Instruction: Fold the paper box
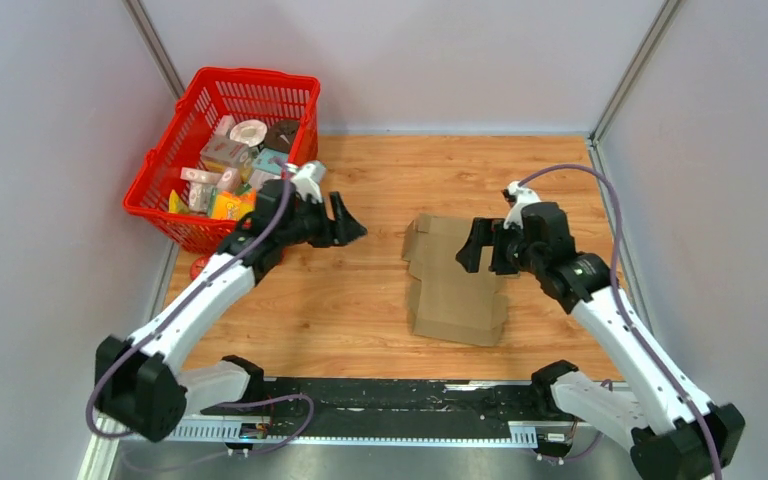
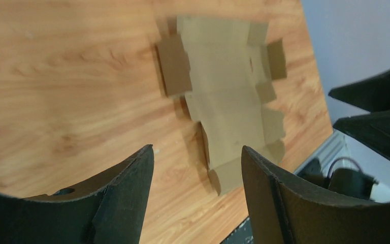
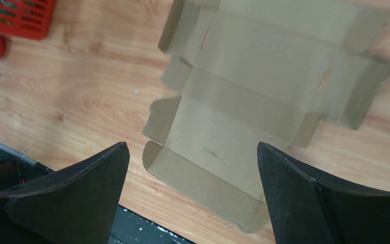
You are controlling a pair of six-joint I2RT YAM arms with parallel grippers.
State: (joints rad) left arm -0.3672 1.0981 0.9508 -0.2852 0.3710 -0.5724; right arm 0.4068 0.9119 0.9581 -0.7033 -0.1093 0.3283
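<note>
We show the plain brown die-cut corrugated-cardboard paper box (image 1: 457, 285) lying almost flat right of centre, toward the near edge of the wooden counter (image 1: 360, 310); left gripper (image 1: 352, 228) and right gripper (image 1: 482, 262) hover, jaws apart, empty; we judge nearly all folding remains

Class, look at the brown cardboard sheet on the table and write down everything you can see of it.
The paper box is plain brown cardboard, unprinted: a die-cut sheet with several side flaps and small slots. It lies mostly flat and unfolded on the wooden table, with some flaps and its near edge tilted slightly upward. The right gripper hovers over it with jaws open; nothing appears to grip it.
</note>
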